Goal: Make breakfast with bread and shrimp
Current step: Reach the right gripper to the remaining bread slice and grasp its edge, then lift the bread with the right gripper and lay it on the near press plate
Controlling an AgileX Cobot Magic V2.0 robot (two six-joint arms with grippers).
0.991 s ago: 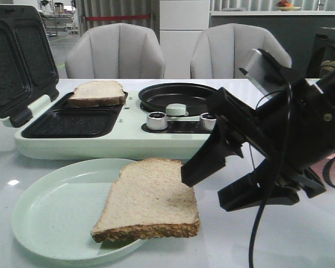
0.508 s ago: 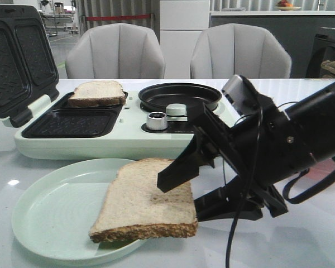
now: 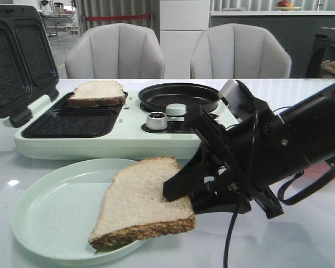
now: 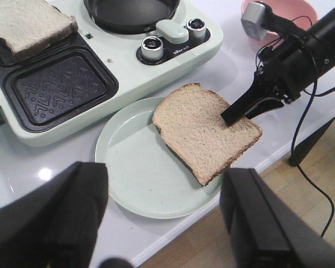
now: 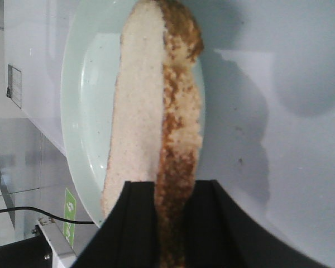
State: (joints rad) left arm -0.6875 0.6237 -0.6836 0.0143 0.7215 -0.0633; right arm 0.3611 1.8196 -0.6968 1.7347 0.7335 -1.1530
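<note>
One bread slice [image 3: 142, 201] lies on the pale green plate [image 3: 50, 212], its right part overhanging the rim. My right gripper [image 3: 181, 198] is shut on that slice's right edge, one finger on top and one beneath; the right wrist view shows the crust [image 5: 178, 139] pinched between the fingers. The second bread slice [image 3: 97, 92] lies in the far compartment of the sandwich maker [image 3: 100, 148]. My left gripper [image 4: 162, 187] is open and empty, high above the plate's front rim [image 4: 134, 178]. No shrimp is in view.
The sandwich maker's lid [image 3: 14, 56] stands open at the left. Its near compartment [image 3: 70, 123] holds nothing. A round black pan [image 3: 178, 96] and knobs [image 3: 156, 120] sit on its right half. A pink bowl [image 4: 279, 11] stands behind my right arm. The table's front edge is close.
My right gripper has moved left onto the slice on the plate and closed on its right edge. The slice has shifted slightly left, its right edge raised.
</note>
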